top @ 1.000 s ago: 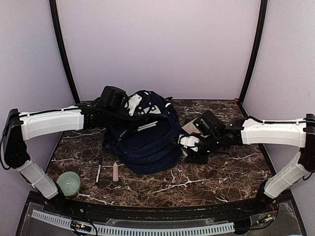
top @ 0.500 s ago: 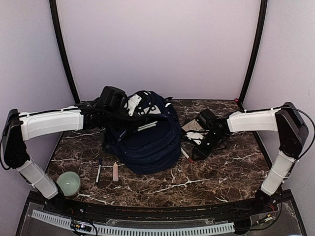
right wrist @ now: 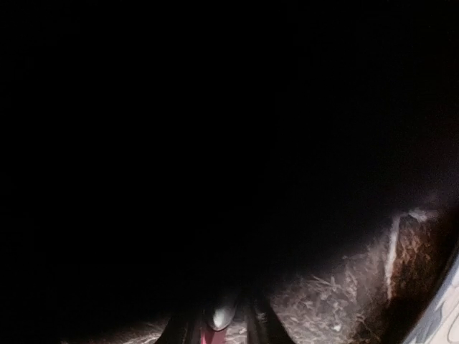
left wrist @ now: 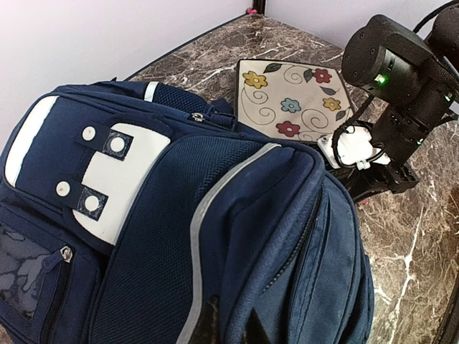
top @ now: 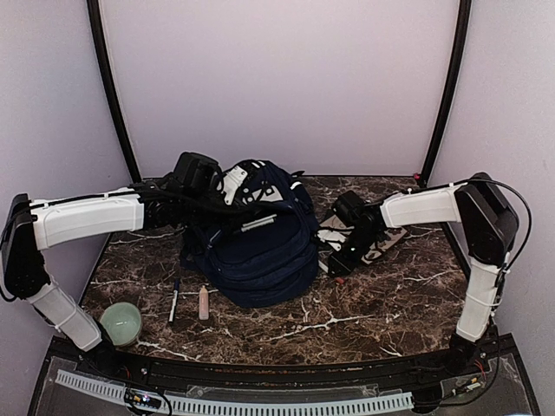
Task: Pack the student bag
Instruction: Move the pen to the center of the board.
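Nearest the arm bases, off the near-left corner of the student bag [top: 260, 247], a pale green cup [top: 121, 322] sat on the dark marble table [top: 381, 312]; between the cup and the bag lay a black pen [top: 174, 301], with a small pinkish tube [top: 204, 302] just beside it, and I saw neither touching the bag.

The bag itself lay flat at mid-table, navy with grey piping and a white patch carrying studded tabs.

Just off the bag's right side I had the right gripper [top: 336, 264] low at the tabletop; its wrist view was almost black; a white and red thing [right wrist: 217, 320] showed between the fingers, its shape unclear; I could not tell whether the jaws had clamped it or only flanked it.

Beyond that gripper, to the bag's right, lay a square card [left wrist: 290, 100] printed with flowers and swirls, one corner close to the bag's edge.

At the bag's middle, on the edge of its opening, the left gripper [left wrist: 228, 326] was clenched tight on a fold of the navy fabric; its camera looked along the bag toward the right arm.
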`<move>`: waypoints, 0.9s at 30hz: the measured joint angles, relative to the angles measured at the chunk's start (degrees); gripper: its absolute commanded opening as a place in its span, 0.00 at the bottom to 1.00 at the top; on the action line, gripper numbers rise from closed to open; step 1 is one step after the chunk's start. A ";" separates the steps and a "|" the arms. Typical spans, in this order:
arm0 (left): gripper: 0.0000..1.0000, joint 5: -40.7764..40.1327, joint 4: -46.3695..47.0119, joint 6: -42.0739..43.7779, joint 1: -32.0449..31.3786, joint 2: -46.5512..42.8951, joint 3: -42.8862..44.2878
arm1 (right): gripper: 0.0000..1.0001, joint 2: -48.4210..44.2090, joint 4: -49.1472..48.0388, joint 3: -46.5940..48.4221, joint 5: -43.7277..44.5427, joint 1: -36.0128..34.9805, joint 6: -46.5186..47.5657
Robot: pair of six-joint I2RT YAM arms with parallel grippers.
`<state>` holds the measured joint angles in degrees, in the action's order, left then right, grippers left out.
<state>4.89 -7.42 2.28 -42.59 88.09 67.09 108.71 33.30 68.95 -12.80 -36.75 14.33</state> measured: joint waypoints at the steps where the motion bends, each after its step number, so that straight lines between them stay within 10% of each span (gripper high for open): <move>1: 0.02 -0.02 -0.02 0.00 0.00 -0.20 -0.13 | 0.14 -0.02 -0.13 -0.09 0.35 0.00 0.20; 12: 0.02 0.09 0.46 0.00 0.00 -0.35 -1.27 | 0.10 -8.72 3.10 -9.60 8.76 0.00 7.13; 19: 0.02 0.17 1.38 0.00 0.00 -0.44 -1.86 | 0.35 -13.90 11.39 -13.84 13.35 0.00 11.89; 27: 0.02 0.26 1.38 0.00 0.00 -0.44 -1.92 | 0.37 -10.93 13.64 -4.74 10.95 0.00 10.25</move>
<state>5.15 -6.04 2.28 -42.59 87.66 65.17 97.78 46.94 64.20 -1.85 -36.75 24.58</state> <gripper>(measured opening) 0.054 0.367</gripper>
